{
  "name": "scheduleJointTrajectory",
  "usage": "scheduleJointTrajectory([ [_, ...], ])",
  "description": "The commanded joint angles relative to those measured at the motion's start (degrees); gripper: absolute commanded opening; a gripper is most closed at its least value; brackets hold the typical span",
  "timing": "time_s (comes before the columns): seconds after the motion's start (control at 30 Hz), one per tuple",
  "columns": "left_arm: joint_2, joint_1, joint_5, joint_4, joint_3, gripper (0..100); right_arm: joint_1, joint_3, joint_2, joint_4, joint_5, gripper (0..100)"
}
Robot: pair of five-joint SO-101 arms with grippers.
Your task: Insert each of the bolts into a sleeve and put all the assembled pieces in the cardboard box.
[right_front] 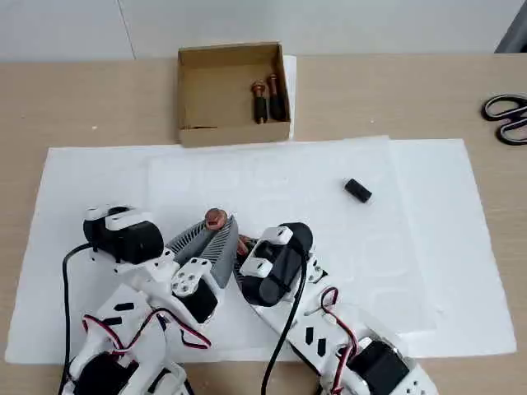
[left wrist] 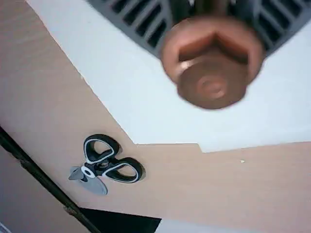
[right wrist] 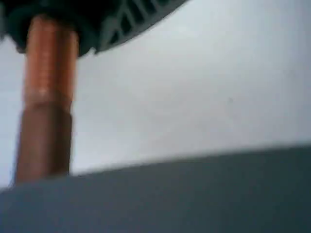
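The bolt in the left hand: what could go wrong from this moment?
The left hand grips the bolt near its head only, so it could slip or tilt. The right arm sits very close beside it, so the two may bump. The loose sleeve lies apart on the white paper; a careless reach might roll it away.

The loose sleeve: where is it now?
In the high view the black sleeve lies on the white paper, right of centre, below and right of the cardboard box.
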Motion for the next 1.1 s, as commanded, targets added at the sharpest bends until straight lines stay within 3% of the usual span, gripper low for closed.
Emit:
scheduleJointTrajectory([
  [0.0,-0.53,0.09,0.09,0.00,-0.13,1,0.31,-4.66,-0.57,0.22,-0.18,0.2],
  [0.33,-0.53,6.15,0.00,0.09,4.62,1,0.31,-4.75,-0.57,-0.13,-0.09,0.2],
  [0.9,-0.79,6.33,0.00,2.81,10.24,1,0.31,-4.84,-0.57,-0.13,-0.09,0.2],
  [1.07,-0.53,6.33,-0.26,3.60,10.51,17,0.31,-4.84,-0.57,-0.13,1.76,0.2],
])
